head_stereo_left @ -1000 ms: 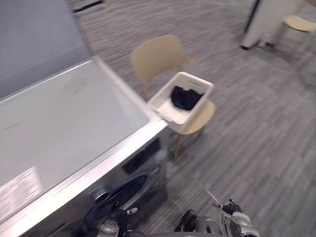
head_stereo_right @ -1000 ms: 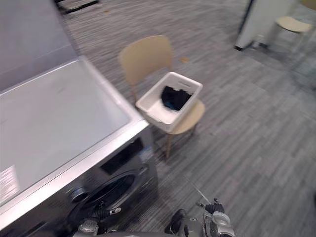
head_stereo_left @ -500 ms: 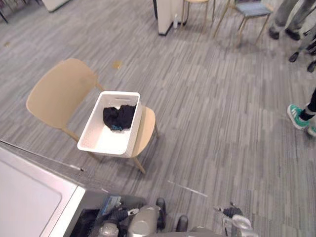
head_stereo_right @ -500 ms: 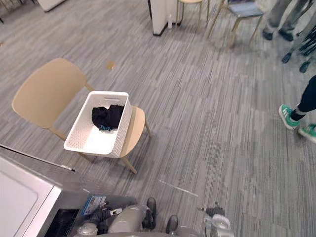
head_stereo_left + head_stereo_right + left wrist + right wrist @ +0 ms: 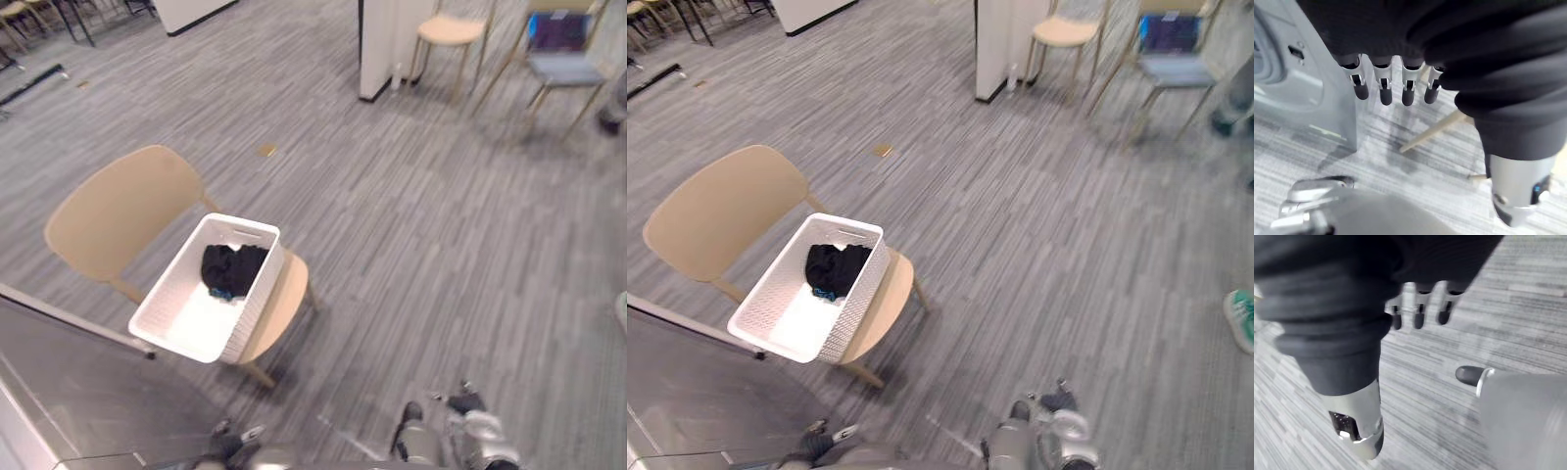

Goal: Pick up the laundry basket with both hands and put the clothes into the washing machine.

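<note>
Short of the tan chair [image 5: 118, 211], the robot's left hand [image 5: 1382, 88] and right hand [image 5: 1419, 316] hang over grey carpet [image 5: 441, 245], fingers loosely straight and side by side, both empty. The washing machine [image 5: 78, 392] stands just beside the chair's near side. On the chair's seat sits the white laundry basket [image 5: 257, 294], one end jutting past the seat toward the machine, dark clothes [image 5: 232, 268] bunched in its far end. Well beyond the chair stand a white pillar [image 5: 392, 44], a beige-seated chair [image 5: 451, 29] and a blue-seated chair [image 5: 566, 67].
</note>
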Robot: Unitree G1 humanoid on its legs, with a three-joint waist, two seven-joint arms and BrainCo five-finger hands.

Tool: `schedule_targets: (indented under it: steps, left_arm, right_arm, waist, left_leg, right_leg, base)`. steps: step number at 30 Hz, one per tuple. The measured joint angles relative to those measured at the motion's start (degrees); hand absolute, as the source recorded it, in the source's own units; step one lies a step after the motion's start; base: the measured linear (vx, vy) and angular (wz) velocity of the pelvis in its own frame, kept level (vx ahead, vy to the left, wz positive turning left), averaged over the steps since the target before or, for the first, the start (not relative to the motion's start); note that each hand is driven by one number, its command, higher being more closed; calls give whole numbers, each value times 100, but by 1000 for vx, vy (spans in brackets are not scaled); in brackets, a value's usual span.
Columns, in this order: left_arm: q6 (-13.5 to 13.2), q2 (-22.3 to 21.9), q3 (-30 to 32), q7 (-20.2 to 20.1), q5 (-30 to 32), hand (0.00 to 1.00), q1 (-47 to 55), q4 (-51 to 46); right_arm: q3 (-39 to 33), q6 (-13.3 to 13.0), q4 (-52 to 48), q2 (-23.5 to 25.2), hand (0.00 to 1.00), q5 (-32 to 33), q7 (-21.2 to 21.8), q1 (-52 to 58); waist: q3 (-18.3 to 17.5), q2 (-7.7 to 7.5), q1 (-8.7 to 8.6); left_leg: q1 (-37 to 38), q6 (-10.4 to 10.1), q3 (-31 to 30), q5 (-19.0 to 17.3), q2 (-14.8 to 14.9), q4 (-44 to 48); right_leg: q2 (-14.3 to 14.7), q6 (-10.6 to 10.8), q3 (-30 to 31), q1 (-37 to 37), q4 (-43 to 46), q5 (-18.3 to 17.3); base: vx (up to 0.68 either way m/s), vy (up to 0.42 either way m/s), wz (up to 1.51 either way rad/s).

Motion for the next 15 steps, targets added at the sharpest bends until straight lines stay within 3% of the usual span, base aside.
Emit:
schedule_targets:
  steps: [4, 6, 7, 8, 9, 10, 11, 13, 14, 15]
  left_arm:
    - [-49, -43, 65, 1, -17, 0, -305, 14]
    - [-52, -83, 57, -8, -19, 0, -380, -95]
    - [-51, -102, 32, -9, -35, 0, -422, -133]
    - [-52, -118, 26, -10, -62, 0, -448, -146]
    - [-58, -128, -25, -10, -72, 0, -456, -151]
    - [-50, -135, -95, -16, -71, 0, -478, -148]
    - [-54, -124, -100, -14, -71, 0, -482, -149]
    - [-53, -81, -96, -7, -140, 0, -454, -219]
    - [-49, -67, -91, -8, -141, 0, -457, -218]
    - [-36, -66, -75, -10, -138, 0, -458, -177]
  right_arm:
    - [35, 56, 109, 84, 0, 0, -3, 296]
    - [33, 60, 287, 179, 0, 12, -4, 324]
    - [31, 55, 316, 214, 0, 58, -9, 322]
    - [32, 39, 310, 271, 0, 64, -12, 285]
    - [22, 25, 285, 234, 0, 95, -32, 177]
    - [-8, -6, 201, 162, 0, 119, -29, 60]
    - [-40, -16, 182, 151, 0, 120, -29, -2]
    - [-92, -48, 39, 108, 0, 126, -18, -72]
    - [-94, -64, 29, 117, 0, 126, -17, -89]
    - [-93, -70, 42, 172, 0, 121, -14, -133]
  waist:
    - [-66, 78, -44]
    - [-61, 54, -39]
    - [-36, 10, -12]
    - [3, -93, 11]
    - [-12, -117, 19]
    - [-25, -84, -2]
    - [-25, -118, 7]
    - [-76, -189, 63]
    - [-76, -174, 84]
    - [-62, -128, 114]
  left_leg:
    - [-452, -96, -391, -87, 280, 646]
    - [-972, -268, -28, 24, 399, 1400]
    - [-1150, -257, 594, 141, 545, 1673]
    - [-1228, -157, 1195, 197, 645, 1743]
    - [-1304, -96, 2223, 164, 717, 1591]
    - [-1372, 150, 3214, 241, 658, 1247]
    - [-1340, 334, 3587, 316, 599, 1071]
    - [-1282, 547, 3603, 634, 313, 618]
    - [-1254, 558, 3455, 642, 301, 556]
    - [-1185, 562, 3219, 644, 373, 555]
  right_leg:
    - [225, -129, -514, 351, -62, -544]
    - [223, -217, -1144, 860, -400, -427]
    - [144, -233, -1550, 1227, -577, -417]
    - [87, -233, -1780, 1425, -676, -417]
    - [-17, -233, -1967, 1563, -718, -417]
    - [-123, -230, -2280, 1650, -703, -419]
    - [-189, -217, -2397, 1673, -679, -427]
    - [-392, -228, -2684, 1711, -427, -399]
    - [-442, -233, -2699, 1672, -167, -397]
    - [-339, -2, -2541, 1650, -200, -745]
  base:
    - [221, -145, 92]
    - [196, -85, 172]
    - [147, -9, 166]
    - [202, -5, 197]
    - [147, 45, 192]
    - [133, 78, 172]
    - [146, 103, 153]
    - [176, 111, 131]
    - [179, 124, 113]
    - [169, 35, 88]
